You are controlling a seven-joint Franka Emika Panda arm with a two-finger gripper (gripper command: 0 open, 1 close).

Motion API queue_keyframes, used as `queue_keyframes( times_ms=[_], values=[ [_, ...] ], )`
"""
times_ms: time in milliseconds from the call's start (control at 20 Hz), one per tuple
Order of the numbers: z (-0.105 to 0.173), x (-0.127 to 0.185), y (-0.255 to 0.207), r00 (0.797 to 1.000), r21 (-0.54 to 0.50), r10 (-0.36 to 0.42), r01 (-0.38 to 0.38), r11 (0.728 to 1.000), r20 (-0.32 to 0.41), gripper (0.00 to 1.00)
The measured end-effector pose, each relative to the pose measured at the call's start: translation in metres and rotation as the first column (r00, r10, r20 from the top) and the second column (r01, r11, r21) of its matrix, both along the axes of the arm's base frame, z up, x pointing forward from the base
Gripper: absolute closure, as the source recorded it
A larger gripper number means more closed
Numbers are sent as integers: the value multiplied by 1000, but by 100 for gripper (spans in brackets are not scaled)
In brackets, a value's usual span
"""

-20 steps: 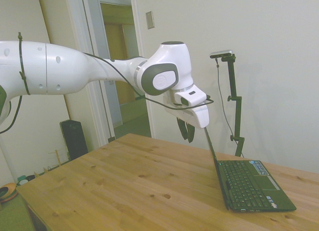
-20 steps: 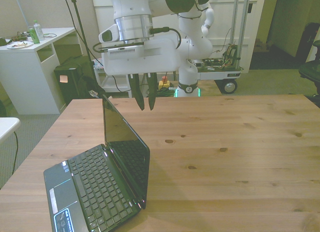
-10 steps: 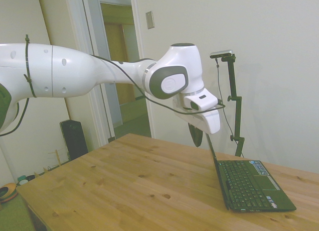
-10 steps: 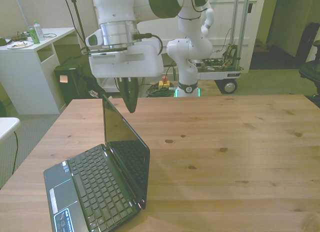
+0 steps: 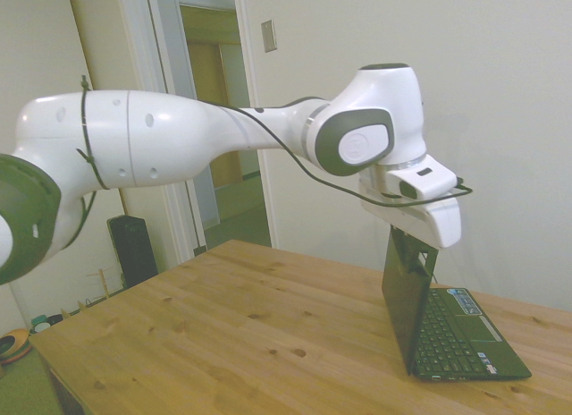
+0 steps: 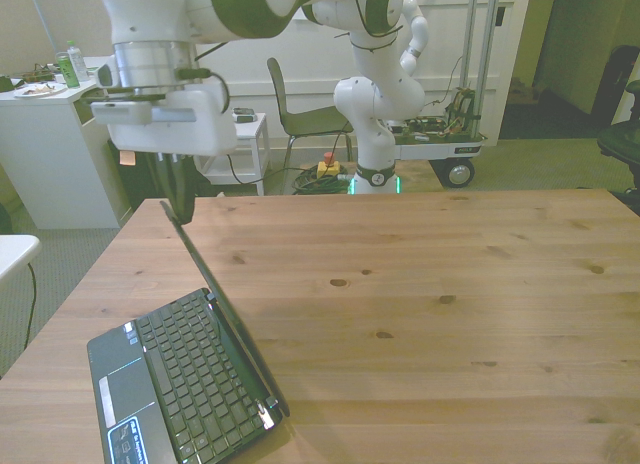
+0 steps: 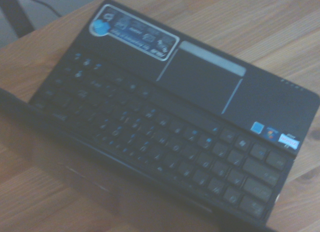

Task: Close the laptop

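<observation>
Laptop [image 6: 180,384] open at the table's [image 6: 450,284] corner on the front view's left, lid [image 5: 404,299] roughly upright; claw [image 6: 178,194] sits at the lid's top edge, it's clenched

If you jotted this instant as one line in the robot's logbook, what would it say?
task: close laptop | gripper: at lid's top edge, shut | laptop: open, lid tilted forward over keyboard | table: wooden | status: not yet closed

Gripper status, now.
White arm's gripper: closed; it sits at the top edge of the black laptop's upright lid.
</observation>
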State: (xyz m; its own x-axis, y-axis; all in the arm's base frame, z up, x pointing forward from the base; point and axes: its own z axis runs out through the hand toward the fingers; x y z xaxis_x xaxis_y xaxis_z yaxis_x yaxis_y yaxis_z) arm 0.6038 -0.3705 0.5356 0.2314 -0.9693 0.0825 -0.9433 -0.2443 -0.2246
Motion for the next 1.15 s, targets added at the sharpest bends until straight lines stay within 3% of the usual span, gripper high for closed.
queue_keyframes(
  times_ms=[350,750,1150],
  values=[
    [-48,26,-56,999,-24,-33,32,999,-41,100],
    [-123,61,-68,995,-19,-17,15,1000,-94,100],
    [-93,77,-39,998,-1,40,-40,999,-51,100]
  ],
)
